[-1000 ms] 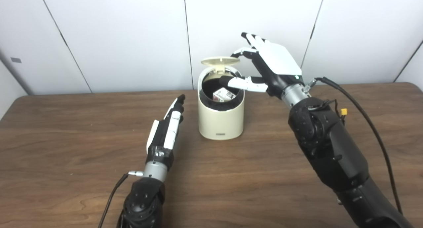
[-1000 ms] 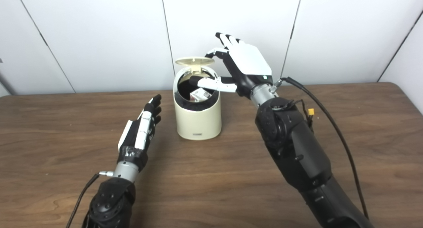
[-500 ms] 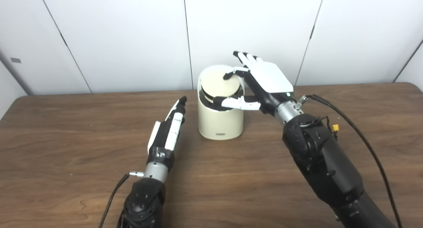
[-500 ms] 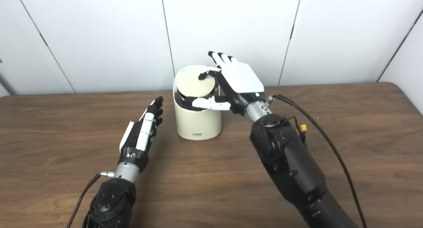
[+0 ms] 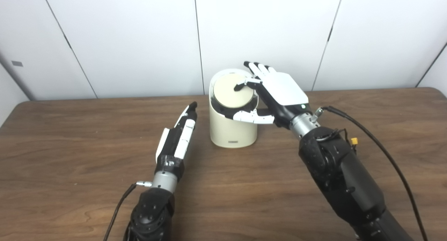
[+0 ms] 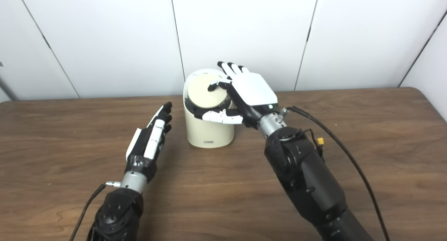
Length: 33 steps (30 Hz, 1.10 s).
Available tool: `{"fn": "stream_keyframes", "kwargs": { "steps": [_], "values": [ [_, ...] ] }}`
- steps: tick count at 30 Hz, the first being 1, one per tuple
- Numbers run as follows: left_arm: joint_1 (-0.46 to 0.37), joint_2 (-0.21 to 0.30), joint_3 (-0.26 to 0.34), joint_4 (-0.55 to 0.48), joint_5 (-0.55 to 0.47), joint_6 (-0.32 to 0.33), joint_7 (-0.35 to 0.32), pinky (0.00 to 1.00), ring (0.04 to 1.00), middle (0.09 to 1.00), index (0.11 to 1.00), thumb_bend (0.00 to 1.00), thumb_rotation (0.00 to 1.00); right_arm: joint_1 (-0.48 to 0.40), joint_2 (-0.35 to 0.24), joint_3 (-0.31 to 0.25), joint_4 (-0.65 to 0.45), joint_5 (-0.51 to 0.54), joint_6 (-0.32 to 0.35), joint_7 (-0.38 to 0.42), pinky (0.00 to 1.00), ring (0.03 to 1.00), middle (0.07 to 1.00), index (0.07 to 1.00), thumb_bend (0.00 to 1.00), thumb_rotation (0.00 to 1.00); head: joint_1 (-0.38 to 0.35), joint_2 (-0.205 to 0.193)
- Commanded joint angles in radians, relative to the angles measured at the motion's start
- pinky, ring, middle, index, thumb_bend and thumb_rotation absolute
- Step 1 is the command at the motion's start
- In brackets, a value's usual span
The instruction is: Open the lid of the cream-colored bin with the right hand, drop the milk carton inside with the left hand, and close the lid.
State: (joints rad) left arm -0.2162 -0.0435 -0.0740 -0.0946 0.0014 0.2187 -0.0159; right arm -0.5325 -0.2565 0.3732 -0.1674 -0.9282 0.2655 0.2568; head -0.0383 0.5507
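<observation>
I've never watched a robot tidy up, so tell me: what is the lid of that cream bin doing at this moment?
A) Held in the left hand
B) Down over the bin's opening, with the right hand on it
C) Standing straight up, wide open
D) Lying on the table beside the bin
B: the lid lies down over the bin, and a fingertip of the right hand rests on its top.

milk carton: hidden under closed lid (image 5: 233, 90) | bin (image 5: 232, 129) label: too small to read
</observation>
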Motion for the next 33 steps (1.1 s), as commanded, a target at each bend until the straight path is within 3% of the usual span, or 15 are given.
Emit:
{"fn": "stream_keyframes", "kwargs": {
  "steps": [1,19,33],
  "values": [
    [-0.028,-0.008,0.000,-0.039,0.006,-0.011,0.003,1.00,1.000,1.000,1.000,0.62,0.90,-0.008,-0.008,-0.002,-0.020,-0.016,-0.014,0.003,1.00,1.000,1.000,0.707,0.59,0.93,0.000,0.002],
    [-0.032,0.002,0.011,-0.041,0.011,-0.011,0.008,1.00,1.000,1.000,1.000,0.60,0.89,0.050,0.008,0.010,-0.015,-0.026,-0.030,-0.019,1.00,1.000,1.000,0.656,0.57,0.90,0.001,0.008],
    [-0.031,-0.001,0.004,-0.046,0.020,-0.007,0.010,1.00,1.000,1.000,1.000,0.60,0.90,0.055,0.002,0.044,0.023,-0.064,-0.044,-0.012,1.00,1.000,1.000,0.658,0.58,0.97,0.002,0.016]
  ]
}}
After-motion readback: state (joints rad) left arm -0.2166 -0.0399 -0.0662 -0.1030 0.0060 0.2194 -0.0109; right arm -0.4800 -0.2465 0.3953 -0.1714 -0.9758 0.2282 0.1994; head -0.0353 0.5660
